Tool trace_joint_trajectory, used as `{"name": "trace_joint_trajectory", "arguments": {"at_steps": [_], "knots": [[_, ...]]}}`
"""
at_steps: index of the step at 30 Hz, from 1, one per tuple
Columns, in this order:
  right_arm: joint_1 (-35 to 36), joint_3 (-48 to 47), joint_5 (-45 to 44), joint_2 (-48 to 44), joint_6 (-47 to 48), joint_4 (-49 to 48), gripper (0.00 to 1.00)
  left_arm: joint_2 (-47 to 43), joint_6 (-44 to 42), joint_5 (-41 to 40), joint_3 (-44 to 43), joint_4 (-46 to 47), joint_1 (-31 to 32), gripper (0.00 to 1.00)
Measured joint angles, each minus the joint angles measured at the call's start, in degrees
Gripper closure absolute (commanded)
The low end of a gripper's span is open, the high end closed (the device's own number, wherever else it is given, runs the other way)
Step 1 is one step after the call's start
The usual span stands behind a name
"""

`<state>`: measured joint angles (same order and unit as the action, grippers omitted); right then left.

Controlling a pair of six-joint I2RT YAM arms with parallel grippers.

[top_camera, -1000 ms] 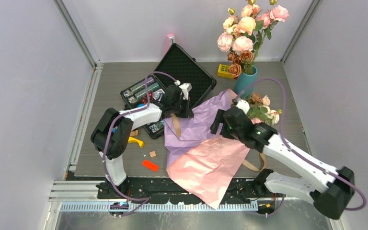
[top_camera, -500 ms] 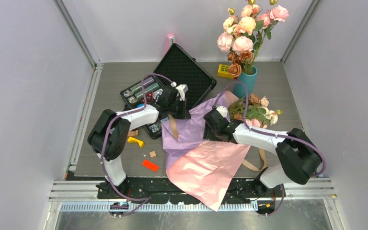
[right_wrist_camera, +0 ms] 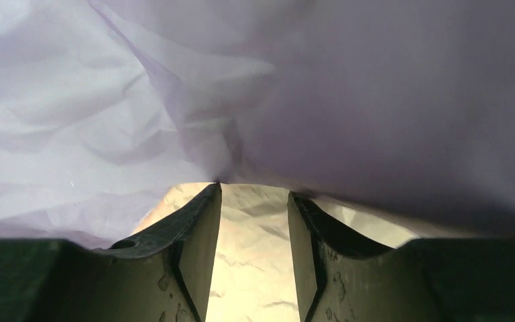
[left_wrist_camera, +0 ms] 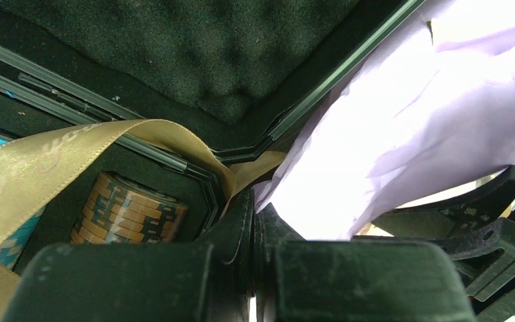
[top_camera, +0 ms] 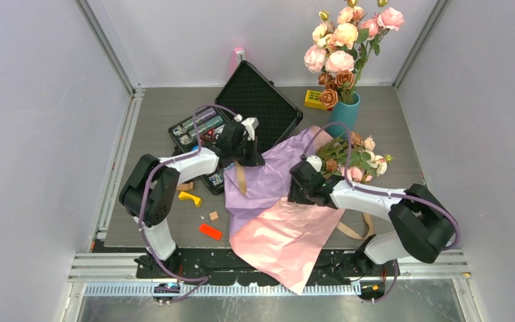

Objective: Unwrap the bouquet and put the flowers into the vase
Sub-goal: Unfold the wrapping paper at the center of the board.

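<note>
Looking down from above, we see the crinkled lilac wrapping paper (top_camera: 275,168) spread open mid-table, over a smooth pink paper sheet (top_camera: 288,235) that overhangs the near edge. The small bunch of pink, peach and white roses (top_camera: 361,159) lies bare at the lilac paper's far-right corner, near the tall glossy teal-blue vase (top_camera: 347,111).

In the left wrist view, our left gripper (left_wrist_camera: 253,225) is clenched on a tan satin ribbon (left_wrist_camera: 74,157), over the foam-lined black case (left_wrist_camera: 208,54).

In the right wrist view, our right gripper (right_wrist_camera: 253,221) stands part-way apart on pale creased paper, and we cannot tell whether it pinches.

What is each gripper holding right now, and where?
Left gripper pinches lilac paper at its edge, plus tan ribbon. Right gripper straddles pink paper; hold unclear.
</note>
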<state>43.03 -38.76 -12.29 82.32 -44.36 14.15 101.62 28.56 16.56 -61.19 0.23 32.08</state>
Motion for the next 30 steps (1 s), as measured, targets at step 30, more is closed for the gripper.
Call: {"name": "trace_joint_trajectory", "arguments": {"at_steps": [30], "knots": [[3.2, 8.8, 3.0, -37.6, -10.3, 28.1, 0.56, -0.3, 4.5, -0.5, 1.7, 3.3, -1.6, 1.00]]}}
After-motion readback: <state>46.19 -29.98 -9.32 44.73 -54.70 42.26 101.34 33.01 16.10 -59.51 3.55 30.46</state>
